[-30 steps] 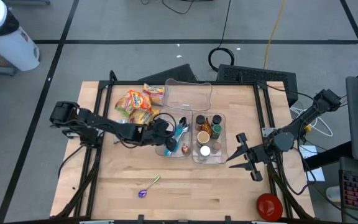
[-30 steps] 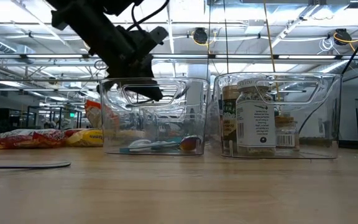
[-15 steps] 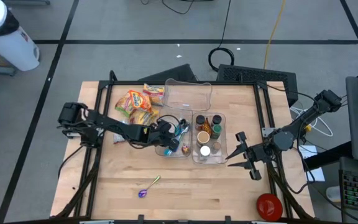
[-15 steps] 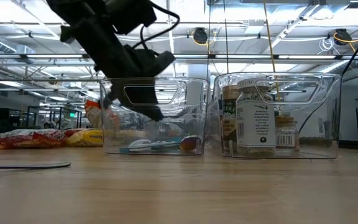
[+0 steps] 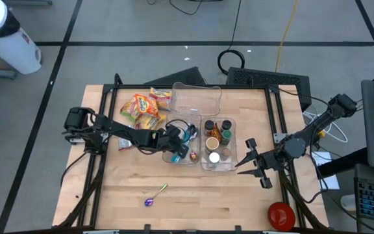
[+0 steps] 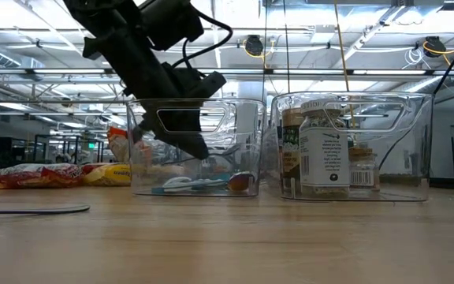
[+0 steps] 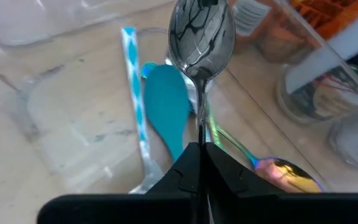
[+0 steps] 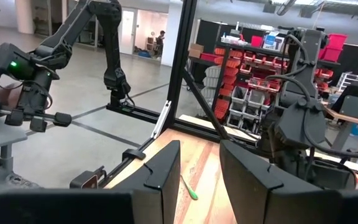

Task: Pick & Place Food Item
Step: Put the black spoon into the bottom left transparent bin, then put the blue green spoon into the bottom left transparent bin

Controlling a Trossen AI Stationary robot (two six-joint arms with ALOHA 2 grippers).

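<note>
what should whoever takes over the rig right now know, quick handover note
Left gripper: shut on a silver spoon, lowered into the clear utensil bin.
Right gripper: open, empty, waiting beside the jar bin.
In the utensil bin: teal spoon, blue-striped utensil, iridescent spoon.
Snack bags lie on the table; a purple spoon lies near the front edge.
Done: silver spoon over the bin. Left: release it; the snack bags lie untouched.

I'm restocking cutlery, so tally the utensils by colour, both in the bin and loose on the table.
Silver spoon, held in the left gripper: 1
Teal spoon: 1
Iridescent spoon: 1
Blue-and-white striped utensil: 1
Purple-headed spoon, loose on the table: 1
Total: 5
</note>
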